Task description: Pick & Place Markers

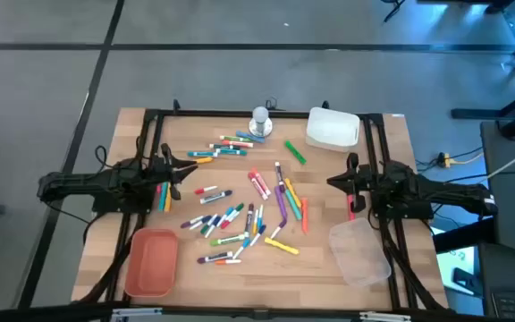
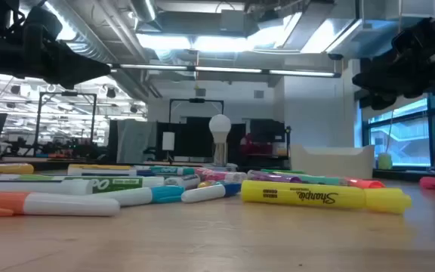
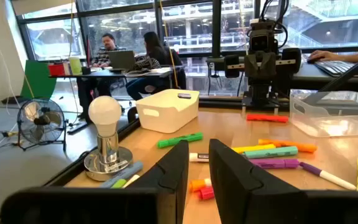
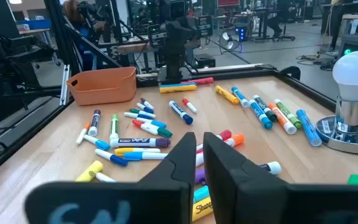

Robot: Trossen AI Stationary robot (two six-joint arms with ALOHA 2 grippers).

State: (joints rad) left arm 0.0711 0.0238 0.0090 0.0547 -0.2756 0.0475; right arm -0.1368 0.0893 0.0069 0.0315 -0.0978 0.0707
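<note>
Several markers (image 1: 244,210) lie scattered flat on the middle of the wooden table: white-barrelled ones with coloured caps, and thicker yellow, green, orange and purple ones (image 4: 142,134). A yellow highlighter (image 2: 308,195) lies nearest in the low view. My left gripper (image 1: 190,170) hovers slightly open at the left edge of the scatter, above the table (image 3: 199,165). My right gripper (image 1: 332,182) hovers shut at its right edge, facing the left one (image 4: 199,149). A few markers (image 1: 162,193) lie under the left arm, and a red one (image 1: 351,207) under the right arm.
An orange bin (image 1: 150,261) sits at the near left, a clear plastic container (image 1: 358,252) at the near right and a white bin (image 1: 333,128) at the far edge. A bulb-shaped object on a silver base (image 1: 259,121) stands beside the white bin. People sit at desks (image 3: 126,53) beyond the table.
</note>
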